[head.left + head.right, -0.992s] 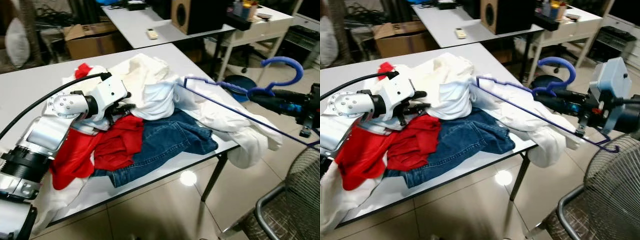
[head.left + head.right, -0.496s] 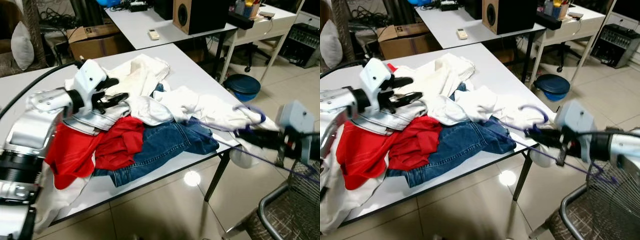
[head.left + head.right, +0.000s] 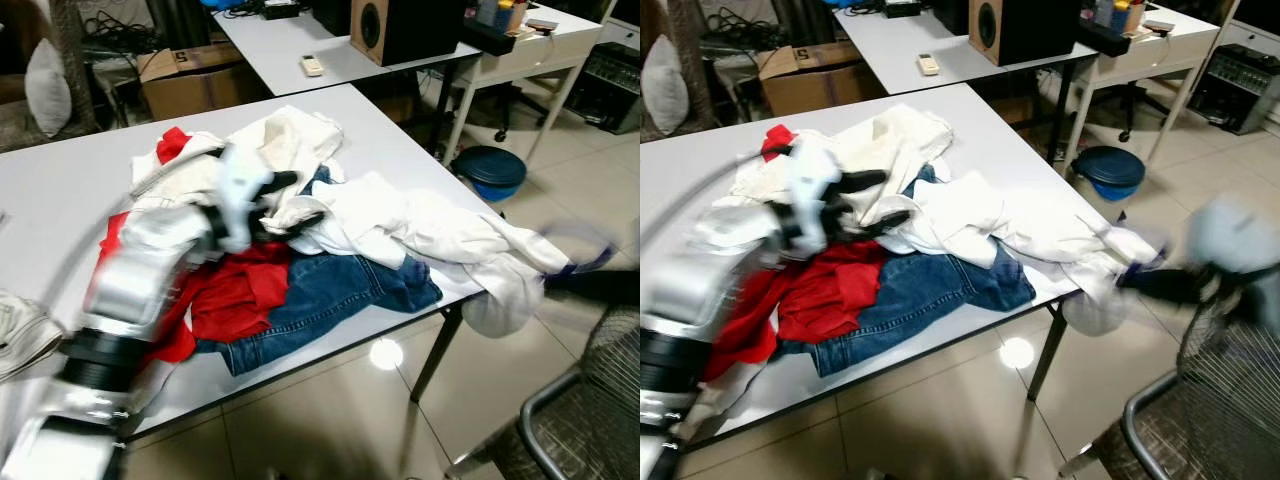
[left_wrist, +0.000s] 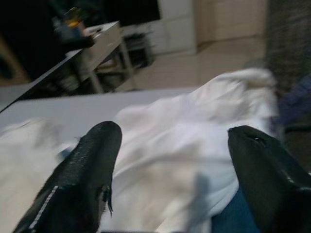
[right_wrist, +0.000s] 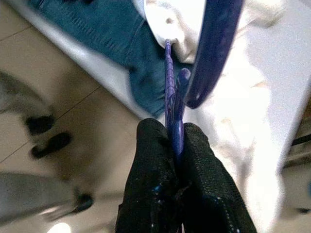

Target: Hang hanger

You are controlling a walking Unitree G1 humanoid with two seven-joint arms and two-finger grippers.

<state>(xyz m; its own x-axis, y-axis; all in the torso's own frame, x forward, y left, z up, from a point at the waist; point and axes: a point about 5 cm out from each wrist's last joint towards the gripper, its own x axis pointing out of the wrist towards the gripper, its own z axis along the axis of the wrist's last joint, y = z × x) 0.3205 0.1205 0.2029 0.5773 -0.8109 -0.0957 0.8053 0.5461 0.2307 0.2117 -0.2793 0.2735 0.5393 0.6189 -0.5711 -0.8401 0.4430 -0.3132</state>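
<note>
Pinching the hanger (image 5: 171,97) — thin, blue-violet, hooked — the right hand (image 5: 176,145) is clamped tight; left hand (image 4: 170,160) gapes empty.

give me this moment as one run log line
right gripper: shut on blue hanger, off the table's corner | left gripper: open over white garment | views blurred

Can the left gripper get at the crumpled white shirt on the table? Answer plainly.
Probably yes: the left gripper is open, hovering just over the crumpled white shirt with nothing between them.
</note>
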